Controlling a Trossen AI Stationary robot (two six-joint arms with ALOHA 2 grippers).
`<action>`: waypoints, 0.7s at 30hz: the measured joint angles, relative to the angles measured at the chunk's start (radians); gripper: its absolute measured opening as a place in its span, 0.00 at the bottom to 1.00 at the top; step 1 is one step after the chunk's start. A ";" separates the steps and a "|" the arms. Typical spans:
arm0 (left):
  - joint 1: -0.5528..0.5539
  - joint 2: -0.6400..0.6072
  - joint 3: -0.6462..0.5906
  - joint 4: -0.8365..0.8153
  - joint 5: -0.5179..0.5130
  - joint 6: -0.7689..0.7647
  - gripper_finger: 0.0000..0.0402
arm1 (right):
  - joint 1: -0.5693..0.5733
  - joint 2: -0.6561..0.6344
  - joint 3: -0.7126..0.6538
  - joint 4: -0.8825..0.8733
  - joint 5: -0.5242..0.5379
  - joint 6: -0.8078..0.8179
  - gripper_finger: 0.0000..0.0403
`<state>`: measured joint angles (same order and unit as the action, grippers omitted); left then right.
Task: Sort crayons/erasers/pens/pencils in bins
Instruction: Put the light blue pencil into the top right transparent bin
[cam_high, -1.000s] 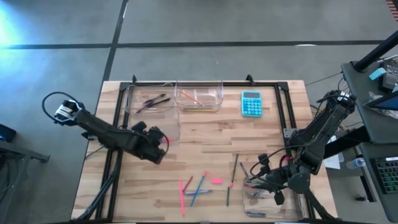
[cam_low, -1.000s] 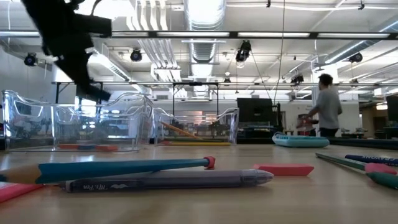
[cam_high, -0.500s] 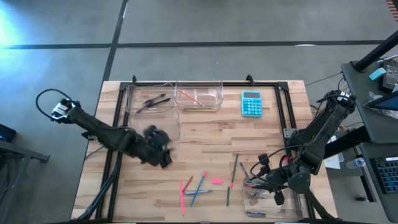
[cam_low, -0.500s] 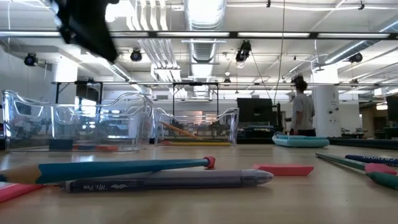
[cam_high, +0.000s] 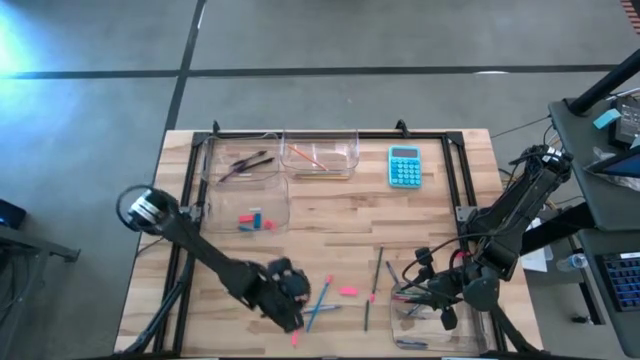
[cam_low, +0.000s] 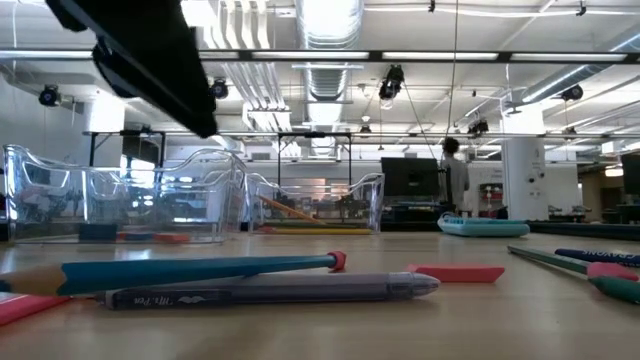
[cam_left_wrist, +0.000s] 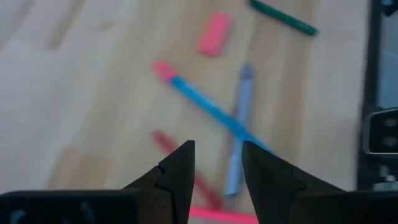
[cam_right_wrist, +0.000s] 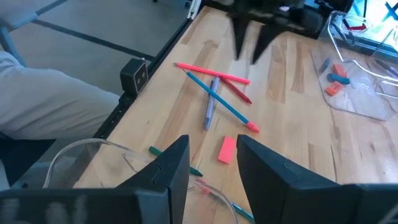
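**Left arm lining up over the loose pile, one pink eraser still out on the wood**

So the left gripper (cam_high: 291, 297) hangs over the scatter of sticks near the front edge of the light wooden table (cam_high: 330, 215), fingers parted with nothing between them. Looks to me like it's between pickups, about to go for the next item.

The small stubby pink eraser block (cam_high: 348, 291) lies flat on the table just beyond the gripper's tips, off toward the right arm's side, apart from it and not touching. Between and around them: a long blue pencil with a pink end (cam_left_wrist: 208, 107) crossing a grey-blue pen (cam_left_wrist: 238, 143), plus a couple of thin bright pink sticks (cam_right_wrist: 212, 73).

Four erasers, pink ones and blue ones (cam_high: 251, 220), already sit in the clear plastic bin on the left side of the table (cam_high: 281, 196), so if the eraser is next, that's where I'd guess it goes. The next move needs a short reach forward and a clean drop onto that block without nudging the crossed pencil and pen.

The right gripper (cam_high: 432, 293) waits over the clear bin at the front right corner (cam_high: 490, 335), fingers apart and empty.
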<state>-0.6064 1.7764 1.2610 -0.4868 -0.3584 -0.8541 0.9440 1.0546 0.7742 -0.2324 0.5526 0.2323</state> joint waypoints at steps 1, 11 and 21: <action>-0.002 0.030 0.034 0.001 0.006 0.022 0.29 | 0.000 0.000 0.000 0.002 0.000 -0.003 0.31; 0.054 0.162 0.179 0.008 0.051 0.131 0.32 | 0.000 0.000 0.000 0.006 0.000 -0.005 0.31; 0.109 0.190 0.174 0.006 0.115 0.112 0.52 | 0.000 0.000 0.000 0.006 -0.001 -0.005 0.31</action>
<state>-0.4969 1.9667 1.4347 -0.4804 -0.2433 -0.7420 0.9440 1.0546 0.7742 -0.2268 0.5518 0.2276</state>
